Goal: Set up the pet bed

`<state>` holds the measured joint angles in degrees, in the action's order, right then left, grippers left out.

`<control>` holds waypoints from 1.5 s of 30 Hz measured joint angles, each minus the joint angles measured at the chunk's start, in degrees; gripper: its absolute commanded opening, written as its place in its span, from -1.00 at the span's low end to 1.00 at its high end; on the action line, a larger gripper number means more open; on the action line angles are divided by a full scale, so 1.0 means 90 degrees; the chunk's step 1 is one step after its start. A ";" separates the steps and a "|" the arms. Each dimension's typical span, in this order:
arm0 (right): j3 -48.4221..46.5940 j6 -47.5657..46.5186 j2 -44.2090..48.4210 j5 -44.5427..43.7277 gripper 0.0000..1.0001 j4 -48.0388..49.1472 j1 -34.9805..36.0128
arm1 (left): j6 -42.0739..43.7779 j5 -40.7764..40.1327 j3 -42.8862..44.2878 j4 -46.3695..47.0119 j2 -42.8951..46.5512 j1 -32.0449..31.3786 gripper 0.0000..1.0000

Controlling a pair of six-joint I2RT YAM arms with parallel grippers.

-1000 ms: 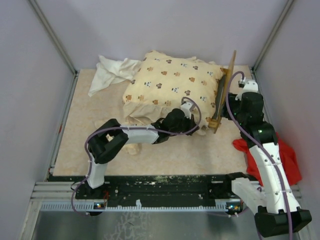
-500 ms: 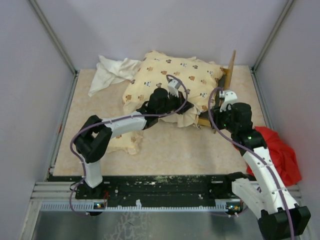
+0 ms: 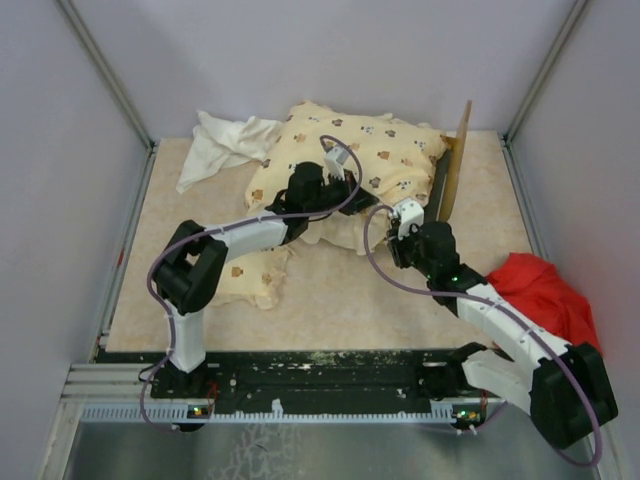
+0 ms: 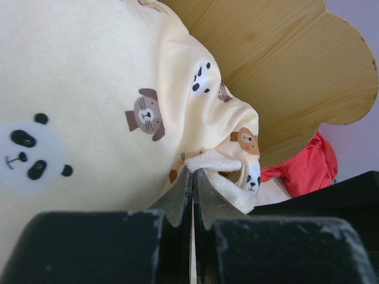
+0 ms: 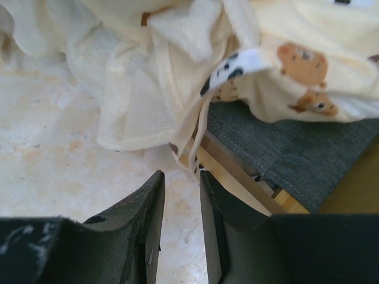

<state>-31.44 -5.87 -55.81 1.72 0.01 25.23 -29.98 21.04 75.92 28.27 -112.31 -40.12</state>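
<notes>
The cream animal-print cushion (image 3: 375, 155) lies heaped at the back of the table, against the light wooden bed frame (image 3: 452, 175), which stands upright. My left gripper (image 3: 335, 185) is shut on a fold of the cushion's edge; in the left wrist view the cloth bunches at its tips (image 4: 193, 171) in front of the wavy headboard (image 4: 284, 65). My right gripper (image 3: 400, 228) sits low at the frame's front, open narrowly (image 5: 181, 174) with nothing between its fingers, beside the wooden rail (image 5: 237, 171) and dark grey base (image 5: 290, 148). The small matching pillow (image 3: 250, 282) lies under my left arm.
A crumpled white cloth (image 3: 220, 145) lies at the back left. A red cloth (image 3: 540, 295) lies at the right, beside my right arm. Grey walls close in the table on three sides.
My left gripper moved back and left, dragging the cushion's front edge up over itself. My right arm swung left and down to the frame's front, its jaws narrowing.
</notes>
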 measured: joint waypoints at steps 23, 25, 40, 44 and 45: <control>0.0714 -0.0301 -0.1127 -0.1086 -1.00 0.2130 0.0257 | -0.0202 0.0338 0.0015 0.0170 -0.0012 0.0352 -1.00; 0.0707 -0.0216 -0.0780 -0.1275 -1.00 0.1914 0.0255 | -0.0199 0.0345 0.0015 0.0185 -0.0012 0.0359 -1.00; -0.1302 -0.0226 0.0085 -0.1503 -1.00 -0.0192 0.0236 | -0.0119 0.0316 0.0015 0.0185 -0.0070 0.0362 -1.00; -0.1552 -0.0823 0.0005 -0.1617 -1.00 -0.0194 0.0236 | -0.0102 0.0287 0.0015 0.0177 -0.0078 0.0362 -1.00; -0.1552 -0.1008 -0.0005 -0.1627 -1.00 -0.0192 0.0236 | -0.0095 0.0284 0.0015 0.0177 -0.0083 0.0362 -1.00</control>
<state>-45.41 -14.94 -55.86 -12.93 -1.72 27.35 -30.83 23.59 76.05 29.87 -113.06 -36.86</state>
